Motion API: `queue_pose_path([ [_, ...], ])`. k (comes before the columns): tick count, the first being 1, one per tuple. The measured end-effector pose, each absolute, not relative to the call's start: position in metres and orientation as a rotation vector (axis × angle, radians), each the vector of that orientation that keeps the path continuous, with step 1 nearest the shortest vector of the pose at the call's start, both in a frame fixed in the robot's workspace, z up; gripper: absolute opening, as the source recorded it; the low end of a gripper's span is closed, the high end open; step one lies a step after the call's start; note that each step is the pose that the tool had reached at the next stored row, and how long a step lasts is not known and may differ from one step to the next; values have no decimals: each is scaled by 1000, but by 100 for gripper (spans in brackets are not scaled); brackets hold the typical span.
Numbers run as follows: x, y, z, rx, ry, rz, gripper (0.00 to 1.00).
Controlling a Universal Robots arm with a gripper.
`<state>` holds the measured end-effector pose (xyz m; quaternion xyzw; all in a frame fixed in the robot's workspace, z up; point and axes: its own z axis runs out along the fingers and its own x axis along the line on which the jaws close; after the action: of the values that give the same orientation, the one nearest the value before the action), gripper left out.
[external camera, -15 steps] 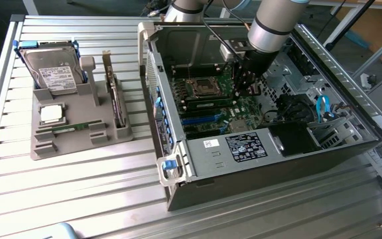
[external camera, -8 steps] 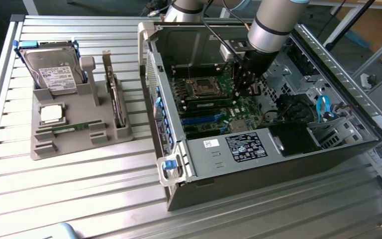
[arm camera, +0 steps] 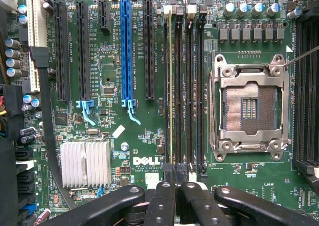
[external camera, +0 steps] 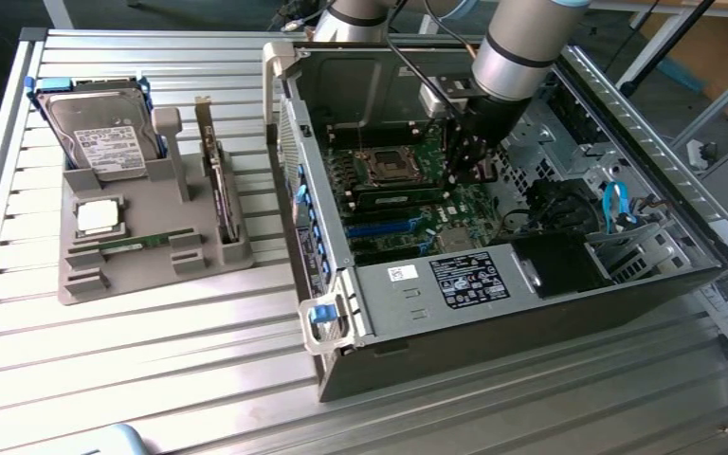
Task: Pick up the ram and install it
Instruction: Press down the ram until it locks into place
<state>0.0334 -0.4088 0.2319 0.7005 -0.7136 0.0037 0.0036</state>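
Note:
The ram stands on edge in one of the black memory slots next to the empty processor socket; from above it is a thin yellow-green line. In the exterior view the ram is a green strip on the motherboard inside the open computer case. My gripper is shut, its black fingertips directly over one end of the stick. I cannot tell whether they touch it. In the exterior view my gripper reaches down into the case beside the socket.
A grey holder at the exterior view's left carries a hard drive, a silver processor, an upright expansion card and a thin green strip. Black cables, a heatsink and the case walls crowd the board.

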Motion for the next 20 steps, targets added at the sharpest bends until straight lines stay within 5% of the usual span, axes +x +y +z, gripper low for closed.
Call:
queue_pose_path([
  [20,34,-409,240,2195,-2236,13,11],
])
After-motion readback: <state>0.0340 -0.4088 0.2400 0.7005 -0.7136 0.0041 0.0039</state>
